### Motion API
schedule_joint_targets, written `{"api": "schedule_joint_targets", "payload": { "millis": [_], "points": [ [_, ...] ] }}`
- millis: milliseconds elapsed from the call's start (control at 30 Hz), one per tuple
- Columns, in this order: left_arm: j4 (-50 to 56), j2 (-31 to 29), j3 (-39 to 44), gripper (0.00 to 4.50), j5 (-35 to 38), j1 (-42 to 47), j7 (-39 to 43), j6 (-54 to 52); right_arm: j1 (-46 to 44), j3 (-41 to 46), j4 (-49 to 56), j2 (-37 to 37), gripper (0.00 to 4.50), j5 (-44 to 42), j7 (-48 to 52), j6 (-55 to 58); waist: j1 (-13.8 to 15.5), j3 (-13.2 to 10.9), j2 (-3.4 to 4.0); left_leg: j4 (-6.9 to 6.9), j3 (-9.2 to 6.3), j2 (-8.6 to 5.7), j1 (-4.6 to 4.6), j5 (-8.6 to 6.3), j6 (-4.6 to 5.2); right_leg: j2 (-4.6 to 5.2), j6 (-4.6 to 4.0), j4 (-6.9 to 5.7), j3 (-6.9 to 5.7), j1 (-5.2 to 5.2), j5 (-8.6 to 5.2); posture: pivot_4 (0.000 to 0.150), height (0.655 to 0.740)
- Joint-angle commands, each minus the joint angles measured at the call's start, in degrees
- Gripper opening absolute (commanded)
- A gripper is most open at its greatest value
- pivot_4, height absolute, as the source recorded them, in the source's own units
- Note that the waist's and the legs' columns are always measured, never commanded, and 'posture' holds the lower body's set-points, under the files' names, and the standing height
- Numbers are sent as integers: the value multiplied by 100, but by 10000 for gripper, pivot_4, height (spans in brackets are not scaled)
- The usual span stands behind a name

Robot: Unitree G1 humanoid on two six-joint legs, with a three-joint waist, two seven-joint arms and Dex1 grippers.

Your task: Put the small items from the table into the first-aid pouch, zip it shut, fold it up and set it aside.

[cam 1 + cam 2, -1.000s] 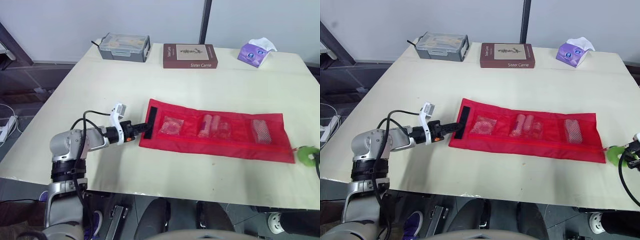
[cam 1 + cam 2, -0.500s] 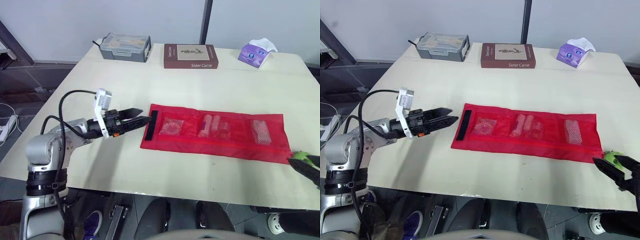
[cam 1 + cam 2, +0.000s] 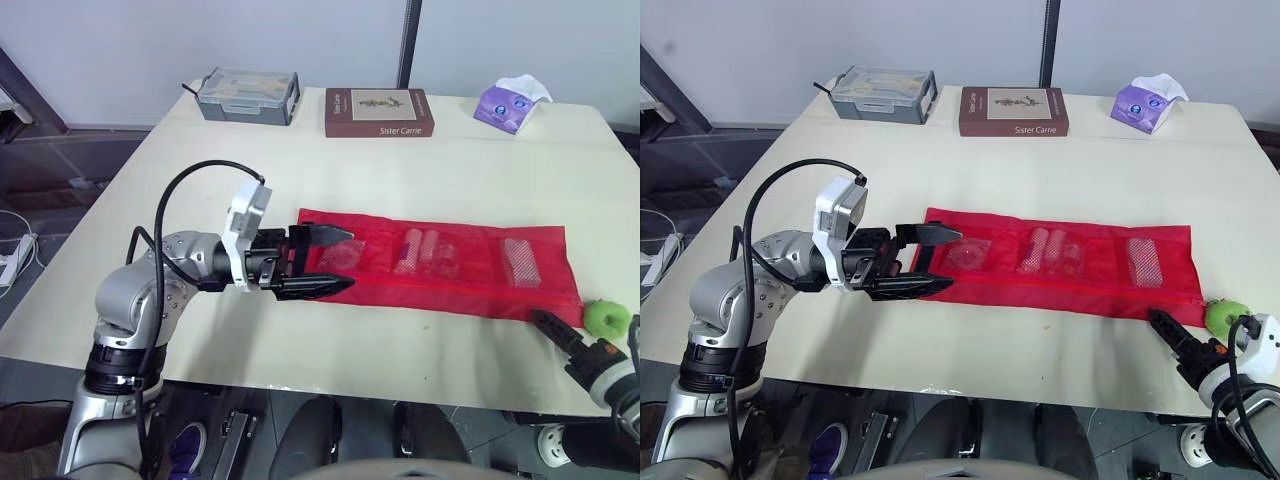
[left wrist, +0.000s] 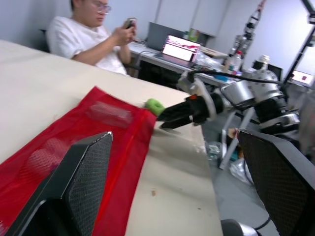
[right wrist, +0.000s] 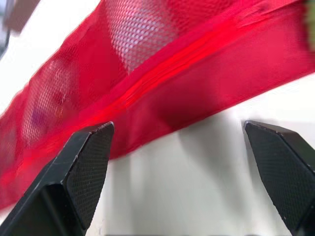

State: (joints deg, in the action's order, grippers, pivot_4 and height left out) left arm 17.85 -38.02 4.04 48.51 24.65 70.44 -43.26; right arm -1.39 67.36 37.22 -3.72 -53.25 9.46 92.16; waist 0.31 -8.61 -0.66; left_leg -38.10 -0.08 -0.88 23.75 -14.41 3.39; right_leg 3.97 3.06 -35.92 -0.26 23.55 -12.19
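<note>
While its two black fingers stand well spread, the left gripper [image 3: 338,260] holds nothing: one finger hangs over the first mesh pocket and the other is also held well above the pouch, both at the left end of the red first-aid pouch [image 3: 450,288]. Neither finger touches the fabric. The pouch lies flat and unfolded on the table [image 3: 400,180], with small items inside its three mesh pockets. The right gripper [image 3: 1160,322] sits just off the pouch's near right corner, its fingers wide apart (the right wrist view shows them either side of the red hem) and empty. A small green round thing [image 3: 603,317] rests just beside that corner.
</note>
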Motion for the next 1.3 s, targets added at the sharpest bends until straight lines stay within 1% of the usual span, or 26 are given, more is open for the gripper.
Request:
{"api": "schedule_joint_targets", "payload": {
  "millis": [33, 300, 500, 600, 700, 867, 967, 1033, 1133, 1233, 1300],
  "points": [
    [23, -83, 49, 43299, 59, 103, 144, 141, -45, 276, 49, 120, 45000, -140, -340, 34, -9, 0, 0, 0, 0, 0, 0, 0, 0, -1, 1, 0, 0, 0, 0, 1500, 7400],
    [-116, -87, -84, 43299, -29, 169, 191, 252, -637, 552, -302, 441, 45000, -110, -982, -137, -87, 2, -3, -2, -1, 2, -3, 1, 1, -9, 7, 0, 2, -6, 3, 1500, 7400],
    [-513, -179, -300, 43299, -263, 587, 625, 481, -1139, 894, -549, 569, 45000, -468, -1390, -177, -110, 2, -3, -3, 0, 5, -5, 1, 1, -20, 15, -1, 8, -7, 8, 1500, 7400],
    [-667, -85, -434, 43299, -382, 799, 779, 616, -1265, 721, -716, 549, 45000, -526, -1546, -261, -112, 2, -3, -2, 0, 5, -5, 1, 1, -22, 16, -2, 10, -7, 8, 1500, 7400],
    [-695, 149, -462, 43299, -328, 998, 653, 642, -1509, 572, -969, 627, 45000, -608, -1775, -532, -128, 2, -3, -3, 3, 6, -6, 1, 1, -24, 18, -2, 15, -7, 9, 1500, 7400],
    [-693, 401, -331, 43299, -313, 1118, 385, 626, -1745, 460, -1188, 875, 45000, -1386, -2376, -1129, -158, 1, -2, -3, 4, 11, -7, 1, 1, -30, 25, -6, 18, -5, 14, 1500, 7400],
    [-656, 418, -314, 43299, -331, 1058, 297, 621, -1706, 251, -1283, 887, 45000, -1812, -2758, -1453, -186, -4, 6, -2, 4, 12, -5, 1, 1, -30, 25, -10, 20, 0, 14, 1500, 7400],
    [-623, 402, -311, 43299, -325, 1014, 255, 620, -1617, 76, -1414, 876, 45000, -2499, -3206, -1852, -191, -5, 9, -2, 4, 12, -5, 1, 1, -30, 25, -10, 20, 0, 14, 1500, 7400],
    [-605, 374, -300, 43299, -324, 974, 200, 609, -1313, -411, -1469, 700, 45000, -3372, -3853, -2387, -204, -7, 11, -1, 4, 12, -4, 1, 1, -29, 25, -10, 20, 0, 14, 1500, 7400],
    [-570, 372, -306, 43299, -314, 921, 152, 602, -1053, -979, -1482, 368, 45000, -3566, -4014, -2714, -211, -8, 14, -1, 4, 10, -3, 1, 1, -27, 25, -9, 20, 0, 14, 1500, 7400],
    [-546, 375, -312, 43299, -304, 877, 93, 574, -879, -1416, -1537, 54, 45000, -3319, -3813, -2892, -225, -9, 16, -1, 5, 10, -4, 1, 1, -28, 25, -9, 22, 0, 14, 1500, 7400]
  ]
}}
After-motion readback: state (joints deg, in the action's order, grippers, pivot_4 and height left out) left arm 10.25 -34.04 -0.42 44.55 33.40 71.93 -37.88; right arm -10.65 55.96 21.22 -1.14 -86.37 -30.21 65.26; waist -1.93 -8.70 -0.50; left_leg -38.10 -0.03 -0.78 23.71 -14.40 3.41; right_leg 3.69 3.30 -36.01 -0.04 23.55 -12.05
